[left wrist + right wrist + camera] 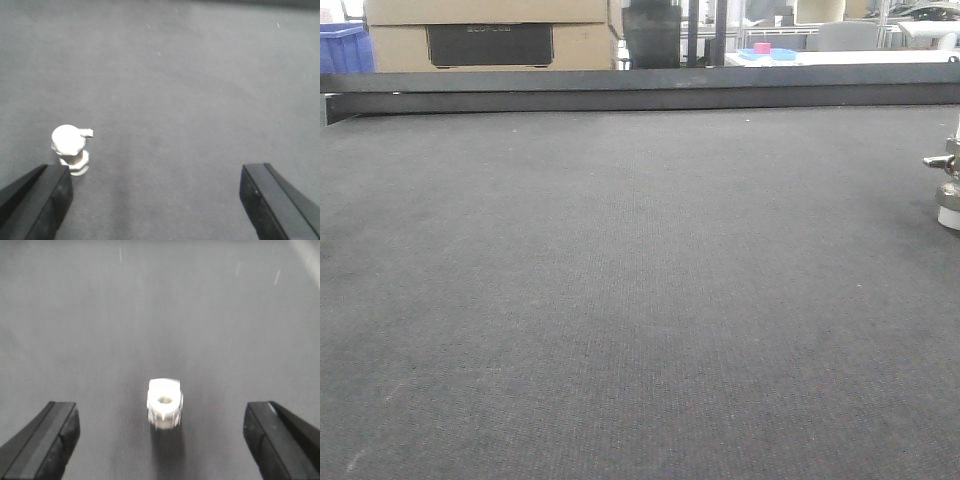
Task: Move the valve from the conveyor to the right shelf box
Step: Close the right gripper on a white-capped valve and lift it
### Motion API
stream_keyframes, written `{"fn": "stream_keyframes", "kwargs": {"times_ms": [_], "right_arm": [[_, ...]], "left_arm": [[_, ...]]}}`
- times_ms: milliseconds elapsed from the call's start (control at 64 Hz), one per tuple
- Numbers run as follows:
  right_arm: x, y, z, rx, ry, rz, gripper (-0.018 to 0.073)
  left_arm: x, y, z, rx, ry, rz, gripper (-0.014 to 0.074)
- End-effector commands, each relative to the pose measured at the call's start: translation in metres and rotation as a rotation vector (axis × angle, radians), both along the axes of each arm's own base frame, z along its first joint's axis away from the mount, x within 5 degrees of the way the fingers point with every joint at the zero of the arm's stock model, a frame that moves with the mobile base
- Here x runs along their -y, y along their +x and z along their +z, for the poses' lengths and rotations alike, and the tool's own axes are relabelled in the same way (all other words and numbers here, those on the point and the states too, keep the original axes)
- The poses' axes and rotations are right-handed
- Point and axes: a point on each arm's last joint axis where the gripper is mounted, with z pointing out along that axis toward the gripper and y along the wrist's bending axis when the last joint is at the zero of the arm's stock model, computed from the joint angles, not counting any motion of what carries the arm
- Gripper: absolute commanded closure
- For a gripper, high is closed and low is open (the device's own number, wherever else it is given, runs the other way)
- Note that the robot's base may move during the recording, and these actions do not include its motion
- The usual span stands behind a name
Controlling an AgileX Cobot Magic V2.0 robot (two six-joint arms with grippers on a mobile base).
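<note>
Front view: the valve [948, 182] stands upright at the right edge of the conveyor [620, 300], a woven dark grey belt with a metal rail [620, 90] behind.
Left wrist view: our left tool [155, 197] is spread wide and empty, with the silvery valve [70, 147] just beside one finger.
Right wrist view: our right tool [160, 432] gapes wide, the valve [165, 402] centred between its fingers — lined up, we judge, for the grasp.

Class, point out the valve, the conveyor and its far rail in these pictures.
valve [67, 139], left wrist view, its round top.
conveyor [620, 300], front view, bare belt.
rail [640, 90], front view, its mid-length.
</note>
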Motion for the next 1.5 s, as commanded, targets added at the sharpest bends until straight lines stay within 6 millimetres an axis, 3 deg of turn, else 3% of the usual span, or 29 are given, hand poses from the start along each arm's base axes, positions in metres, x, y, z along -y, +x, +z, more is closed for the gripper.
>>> {"fn": "stream_keyframes", "kwargs": {"times_ms": [0,172,516,875,1078,1188,1281,1391,1484], "right_arm": [[0.001,0.027,-0.006,-0.146,-0.007,0.008,-0.001],[0.002,0.075,-0.026,-0.302,-0.027,0.038,-0.001],[0.007,0.145,-0.111,-0.567,-0.094,0.066,-0.001],[0.008,0.181,-0.171,-0.614,-0.103,0.078,-0.001],[0.008,0.186,-0.184,-0.635,-0.101,0.08,-0.0002],[0.008,0.186,-0.184,-0.629,-0.101,0.08,0.0138],[0.008,0.186,-0.184,-0.627,-0.102,0.079,0.0375],[0.008,0.186,-0.182,-0.624,-0.102,0.079,0.0724],[0.008,0.183,-0.173,-0.605,-0.103,0.078,0.0713]], "left_arm": [[0.001,0.002,0.001,-0.003,0.002,-0.009,0.0016],[0.001,0.003,0.001,-0.005,0.003,-0.009,0.0016],[0.001,0.002,0.001,-0.009,0.005,-0.009,0.0016],[0.001,0.002,0.001,-0.009,0.005,-0.009,0.0016],[0.001,0.002,0.0,-0.011,0.005,-0.009,0.0016],[0.001,0.002,0.0,-0.011,0.005,-0.009,0.0016],[0.001,0.002,0.0,-0.014,0.005,-0.009,0.0016],[0.001,0.002,-0.002,-0.036,0.006,-0.01,0.0016],[0.001,0.001,-0.004,-0.071,0.008,-0.009,0.0016]]}}
